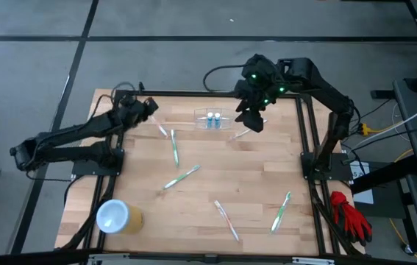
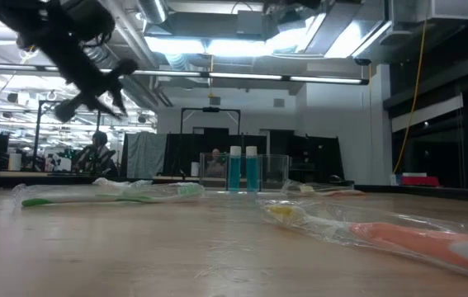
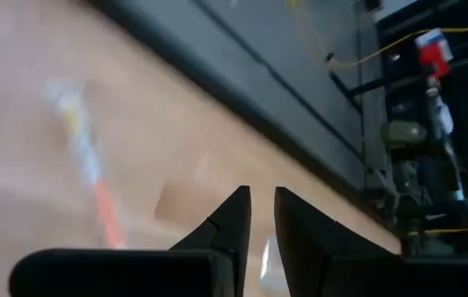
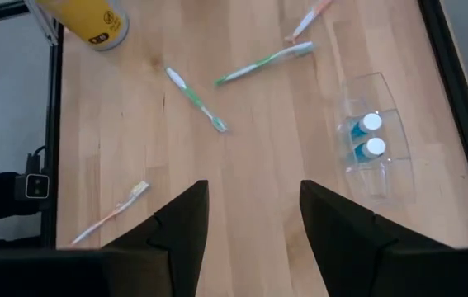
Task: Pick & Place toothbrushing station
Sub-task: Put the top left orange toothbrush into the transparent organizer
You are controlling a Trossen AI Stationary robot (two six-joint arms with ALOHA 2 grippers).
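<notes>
The toothbrushing station (image 1: 214,119) is a clear plastic holder with two blue tubes standing in it, resting on its base at the far middle of the table. It also shows in the low view (image 2: 246,169) and the right wrist view (image 4: 374,140). My right gripper (image 1: 251,120) hangs open and empty above the table just right of the holder, its fingers wide apart in its wrist view (image 4: 254,198). My left gripper (image 1: 148,107) is shut and empty, raised above the far left corner, well left of the holder; it also shows in its wrist view (image 3: 262,206).
Several wrapped toothbrushes lie scattered on the wood, among them a green one (image 1: 173,147), another green one (image 1: 280,212) and an orange one (image 1: 241,133) under my right gripper. A yellow cup with a white top (image 1: 120,217) lies near the front left corner. A red glove (image 1: 351,217) lies off the table's right edge.
</notes>
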